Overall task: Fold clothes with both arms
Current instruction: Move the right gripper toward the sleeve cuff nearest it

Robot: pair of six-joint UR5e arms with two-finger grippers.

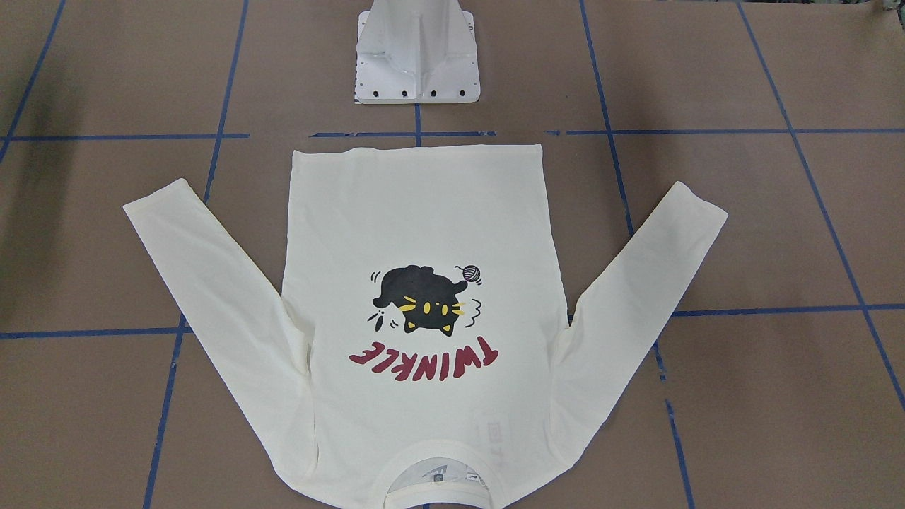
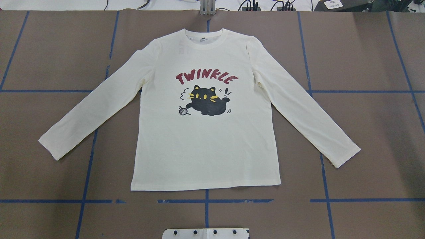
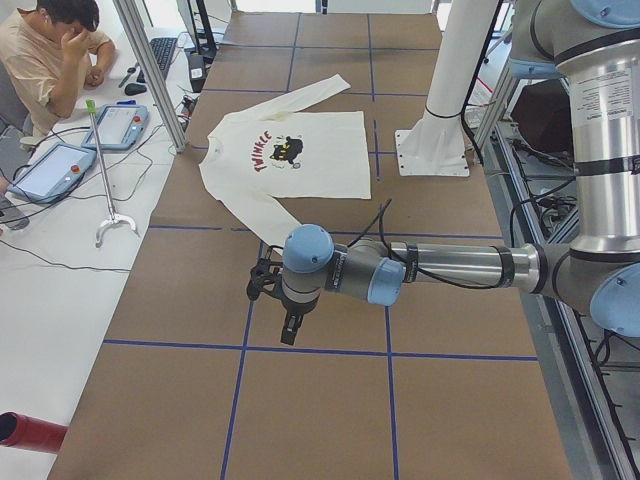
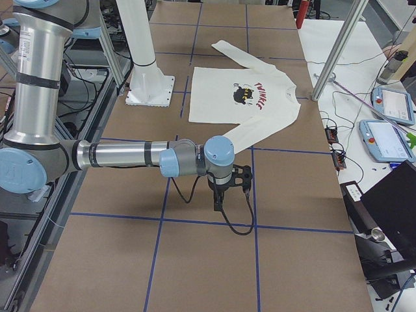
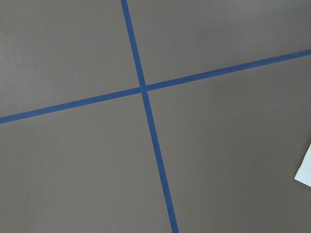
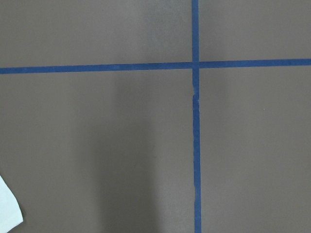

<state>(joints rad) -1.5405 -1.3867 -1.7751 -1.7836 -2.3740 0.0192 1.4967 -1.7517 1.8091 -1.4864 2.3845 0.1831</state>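
The cream-white long-sleeved T-shirt (image 2: 206, 146) lies flat on the brown table, print side up, with both sleeves spread out and down. Its collar points away from the robot's base (image 1: 424, 212). My left gripper (image 3: 290, 335) hangs over bare table beyond the left sleeve's cuff, and I cannot tell whether it is open or shut. My right gripper (image 4: 218, 205) hangs beyond the right cuff (image 6: 7, 208), and I cannot tell its state either. Neither touches the shirt. A cuff corner (image 5: 305, 167) shows at the left wrist view's edge.
The white pedestal base (image 1: 417, 53) stands just behind the shirt's hem. Blue tape lines (image 2: 206, 200) grid the table. A person (image 3: 50, 50) sits at a side table with tablets (image 3: 55, 170). Aluminium posts (image 3: 150, 70) stand at the table's far edge.
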